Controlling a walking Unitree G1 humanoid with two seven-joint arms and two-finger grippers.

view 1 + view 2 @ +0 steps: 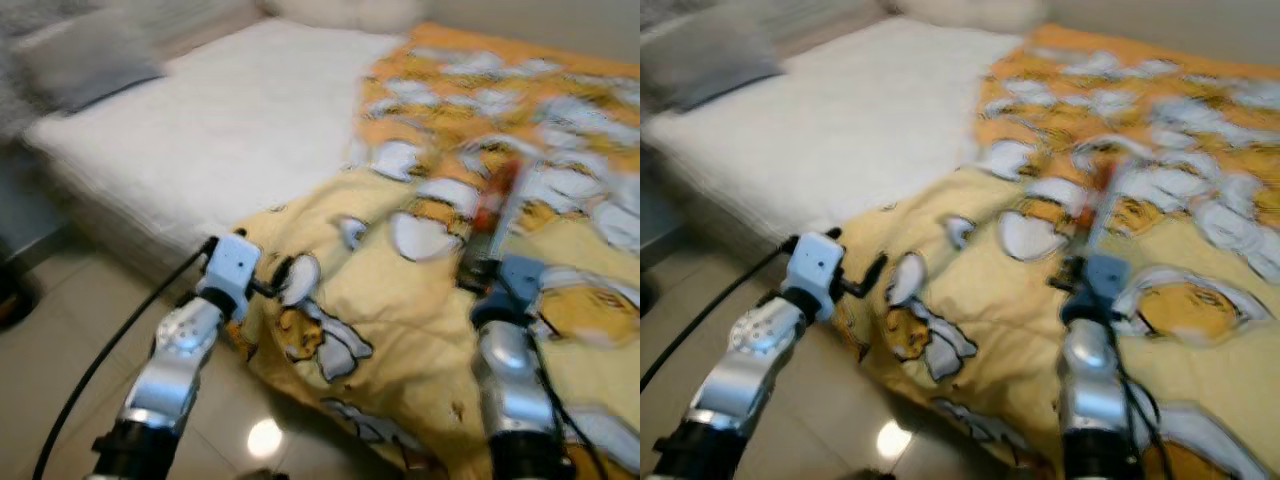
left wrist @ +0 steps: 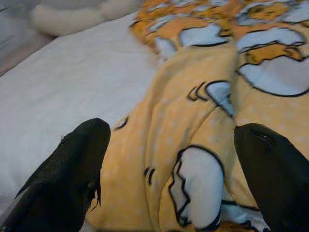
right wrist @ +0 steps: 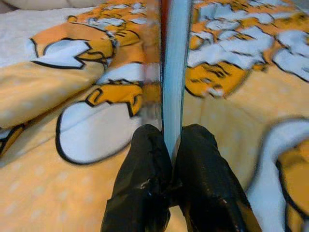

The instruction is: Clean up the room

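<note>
Two grippers reach over a bed draped with a yellow cartoon-print blanket (image 1: 400, 330). Left gripper (image 2: 169, 164): its black fingers (image 2: 72, 174) stand wide apart, holding nothing; the blanket's hanging edge lies between and just beyond them, with the bare white mattress (image 1: 220, 120) farther out to one side. Right gripper (image 3: 172, 169): jaws closed tight on the lower edge of a thin, flat, book-like object (image 3: 173, 72) with a red face and a pale blue edge, which extends straight out from the fingertips over the blanket. Its exact nature is hard to tell through the motion blur.

Judged step: carrying the flat object off the bed to put it away. To do it well, the right grip should stay firm, since the hold is only on a narrow margin and the long free end can lever itself loose. The object is best kept lifted above the blanket folds so that it does not snag. The open left gripper should stay out of the fabric just ahead of its fingers.
</note>
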